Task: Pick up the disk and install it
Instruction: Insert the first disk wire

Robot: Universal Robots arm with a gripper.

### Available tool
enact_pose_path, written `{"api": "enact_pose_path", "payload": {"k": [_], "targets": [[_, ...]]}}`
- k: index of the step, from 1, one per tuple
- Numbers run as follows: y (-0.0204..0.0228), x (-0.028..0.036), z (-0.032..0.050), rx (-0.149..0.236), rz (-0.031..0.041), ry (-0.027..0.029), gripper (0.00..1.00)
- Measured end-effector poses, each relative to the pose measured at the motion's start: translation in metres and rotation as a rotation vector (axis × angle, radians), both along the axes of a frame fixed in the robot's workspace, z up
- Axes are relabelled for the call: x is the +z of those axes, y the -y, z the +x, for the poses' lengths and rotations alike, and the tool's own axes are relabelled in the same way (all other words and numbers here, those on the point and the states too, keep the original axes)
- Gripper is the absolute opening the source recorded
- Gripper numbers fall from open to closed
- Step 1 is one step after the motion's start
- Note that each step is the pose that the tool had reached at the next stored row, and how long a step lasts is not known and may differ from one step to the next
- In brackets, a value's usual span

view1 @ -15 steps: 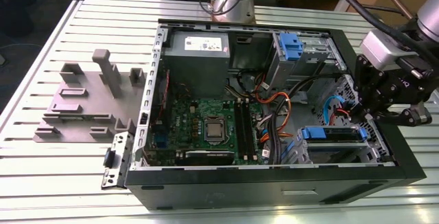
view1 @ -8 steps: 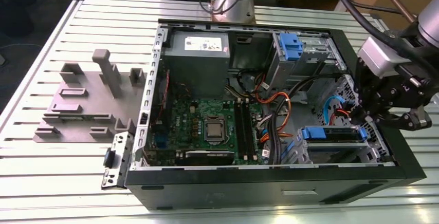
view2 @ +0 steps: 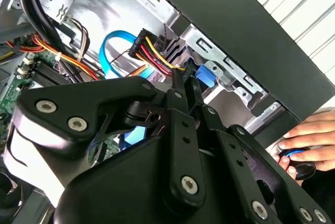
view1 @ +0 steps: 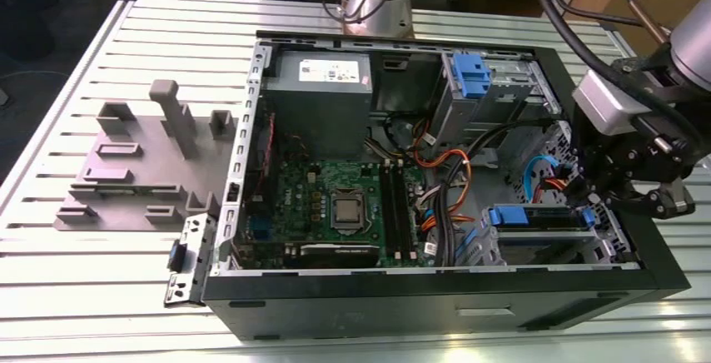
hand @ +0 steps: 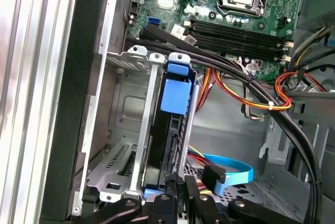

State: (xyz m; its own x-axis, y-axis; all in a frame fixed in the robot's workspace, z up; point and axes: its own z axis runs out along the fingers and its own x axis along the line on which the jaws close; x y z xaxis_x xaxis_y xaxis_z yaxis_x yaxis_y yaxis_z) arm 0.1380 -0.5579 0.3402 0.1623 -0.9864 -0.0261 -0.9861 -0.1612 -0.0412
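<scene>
The disk [hand: 161,140] stands on edge inside the metal drive bay [hand: 137,130] at the case's corner, its blue carrier tab [hand: 176,94] facing the motherboard. In the exterior view the disk [view1: 542,217] lies in the lower bay by the case's right wall. My gripper [hand: 176,186] hangs over the disk's cable end, its two thin fingers [view2: 184,93] nearly closed, most likely with something between them. Its tips sit at the disk's edge; I cannot tell whether they touch. In the exterior view the gripper [view1: 594,190] is over the case's right rim.
Orange, yellow and black power leads [hand: 246,96] and a blue data cable [hand: 235,171] run close beside the bay. A blue latch [view1: 471,77] sits on the upper bay, near the grey power supply [view1: 320,80]. A person's hand [view2: 306,137] rests outside the case wall. A grey fixture [view1: 139,163] stands on the table.
</scene>
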Motion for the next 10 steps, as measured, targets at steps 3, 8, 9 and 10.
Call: {"api": "enact_pose_path", "payload": {"k": [3, 8, 9, 10], "targets": [[0.0026, -0.0015, -0.0045, 0.0, 0.0004, 0.0065, 0.18], [0.006, -0.0038, -0.0113, 0.0, 0.001, 0.017, 0.18], [0.0064, -0.0045, -0.0121, 0.0, 0.0011, 0.0186, 0.18], [0.0066, -0.0051, -0.0126, 0.0, 0.001, 0.0201, 0.18]]}}
